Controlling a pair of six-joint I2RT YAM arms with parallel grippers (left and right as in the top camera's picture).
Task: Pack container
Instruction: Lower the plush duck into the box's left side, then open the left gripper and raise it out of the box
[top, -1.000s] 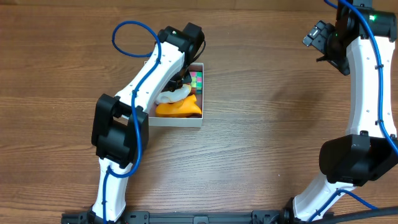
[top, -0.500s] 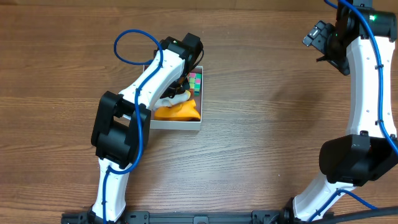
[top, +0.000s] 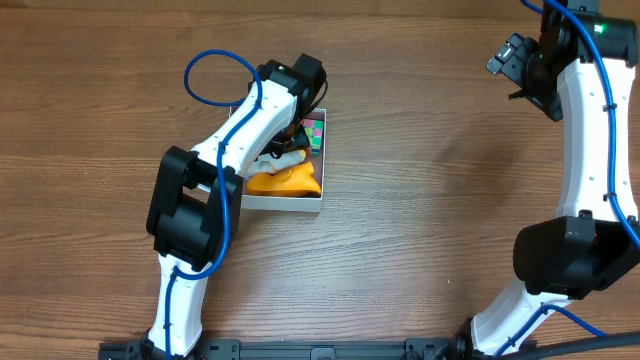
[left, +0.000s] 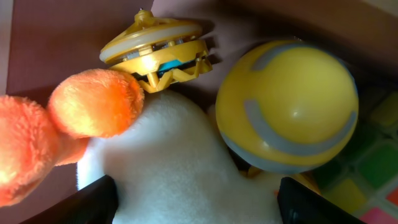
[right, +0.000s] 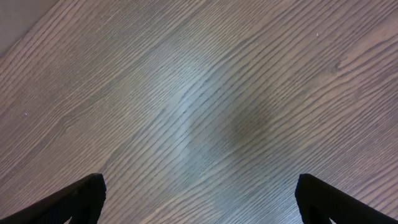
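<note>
White plush toy (left: 180, 155) fills the gap between the fingers of the left gripper (left: 199, 208), whose jaws stand wide on either side of it inside the container (top: 285, 203). The wrist view does not show whether the pads touch the fur. Just beyond the fingertips an orange plush (left: 93, 102) lies against the white one. A yellow spinning top (left: 158, 50) and a yellow ball (left: 289, 106) with grey stripes sit close behind, and a multicoloured puzzle cube (top: 314, 133) fills the box's far right corner. The shallow white-walled box, its mauve floor showing only at one edge, sits on the wooden table (top: 420, 250) left of centre, directly under the left wrist. The right gripper (right: 199, 199) hangs with jaws fully apart over bare wood at the far right, well apart from the box and holding nothing. The step in hand appears to be placing the white toy among the others. Packing looks close to done, since no loose toys are visible on the table. The next move would call for a straight lift of the left wrist, clear of the soft fur so that nothing is dragged out with it.
</note>
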